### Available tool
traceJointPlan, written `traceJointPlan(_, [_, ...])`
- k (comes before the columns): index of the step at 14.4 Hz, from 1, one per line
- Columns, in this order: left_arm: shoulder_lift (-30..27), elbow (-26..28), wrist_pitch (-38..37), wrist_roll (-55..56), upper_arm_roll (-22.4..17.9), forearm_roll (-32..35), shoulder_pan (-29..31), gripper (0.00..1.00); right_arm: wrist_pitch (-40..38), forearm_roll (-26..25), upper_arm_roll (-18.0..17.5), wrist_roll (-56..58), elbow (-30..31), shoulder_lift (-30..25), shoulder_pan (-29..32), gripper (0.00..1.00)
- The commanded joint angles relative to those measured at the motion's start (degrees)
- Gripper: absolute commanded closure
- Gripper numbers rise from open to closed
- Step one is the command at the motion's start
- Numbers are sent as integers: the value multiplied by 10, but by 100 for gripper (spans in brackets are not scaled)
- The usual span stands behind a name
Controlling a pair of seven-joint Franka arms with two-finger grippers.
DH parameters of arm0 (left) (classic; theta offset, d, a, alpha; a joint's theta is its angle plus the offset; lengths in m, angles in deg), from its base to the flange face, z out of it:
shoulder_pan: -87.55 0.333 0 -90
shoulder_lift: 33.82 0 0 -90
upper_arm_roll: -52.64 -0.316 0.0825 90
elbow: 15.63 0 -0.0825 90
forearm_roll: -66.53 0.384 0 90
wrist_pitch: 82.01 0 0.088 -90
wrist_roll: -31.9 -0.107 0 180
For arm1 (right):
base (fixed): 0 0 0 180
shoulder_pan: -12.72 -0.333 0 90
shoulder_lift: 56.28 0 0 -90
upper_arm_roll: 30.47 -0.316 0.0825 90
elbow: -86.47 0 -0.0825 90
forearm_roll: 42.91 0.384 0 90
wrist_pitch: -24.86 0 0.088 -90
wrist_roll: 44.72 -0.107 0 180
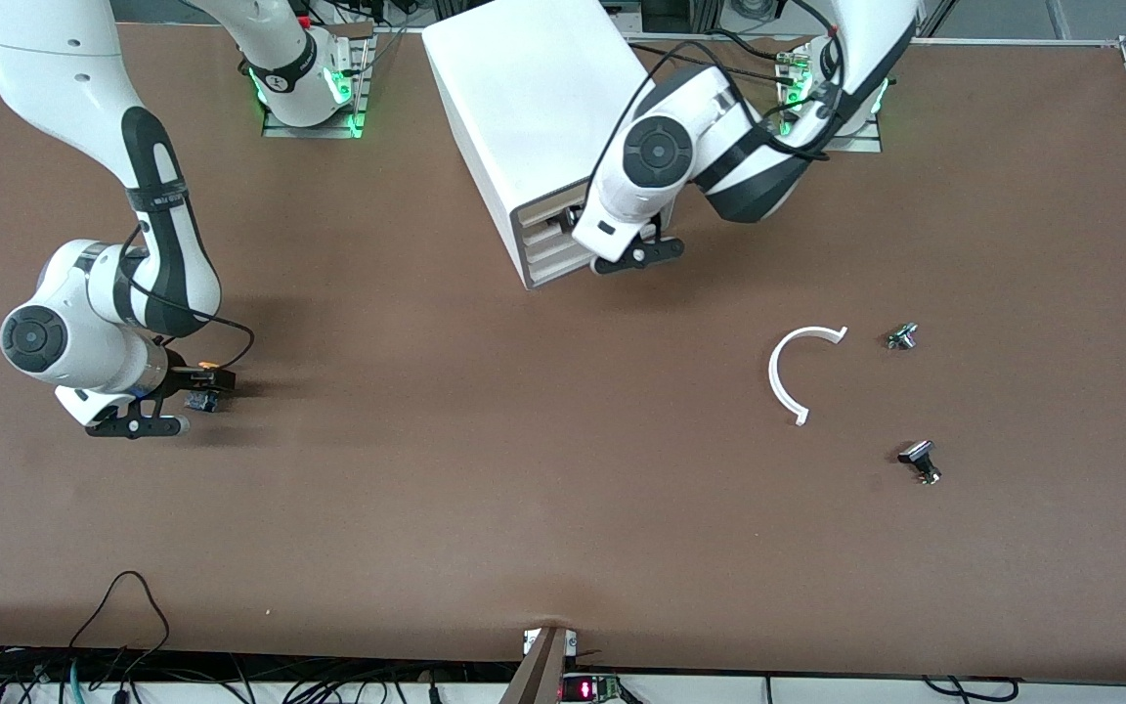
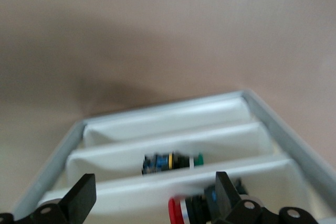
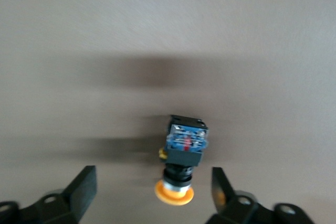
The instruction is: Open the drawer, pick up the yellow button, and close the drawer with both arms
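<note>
The drawer point(image 2: 173, 129) sits inside the cabinet point(image 1: 534, 108), and the left gripper point(image 2: 152, 198) hangs at the cabinet's front, fingers spread wide and holding nothing. That makes the left arm the nearer one to the drawer: the drawer front lies just ahead of its fingertips, and the drawer's sliding line runs back into the cabinet. The cabinet's front is framed in grey, with white drawers stacked in it; one holds a small part with blue, yellow and green rings point(image 2: 170, 162), and a red-capped part point(image 2: 181, 211) sits in the drawer closest to the fingers

The button point(image 3: 181, 158) is out of the drawer and lies on the bare brown surface point(image 1: 563, 489) toward the right arm's end, well apart from the cabinet. The right gripper point(image 3: 152, 190) is low over it with fingers wide, one on each side, neither touching it. The button lies on its side, its long axis running between the fingers: round orange cap toward the gripper, black body in the middle, blue base pointing away

My judgement: taking the button is done, and the drawer is already closed
</note>
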Motion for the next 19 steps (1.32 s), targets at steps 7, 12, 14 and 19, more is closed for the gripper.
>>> traceJointPlan(7, [-21, -162, -191, -269, -6, 147, 174, 0, -160, -7, -2, 3, -106, -106, -46, 1])
traceJointPlan(12, [-149, -128, -189, -559, -262, 57, 75, 0, -211, -15, 0, -9, -151, -130, -67, 1])
traceJointPlan(14, [-189, -94, -188, -630, -343, 43, 40, 0, -241, -16, -1, -43, -170, -131, -68, 1])
traceJointPlan(19, [-239, -55, -185, -681, -429, 43, 3, 0, -304, -19, -17, -84, -185, -179, -64, 1])
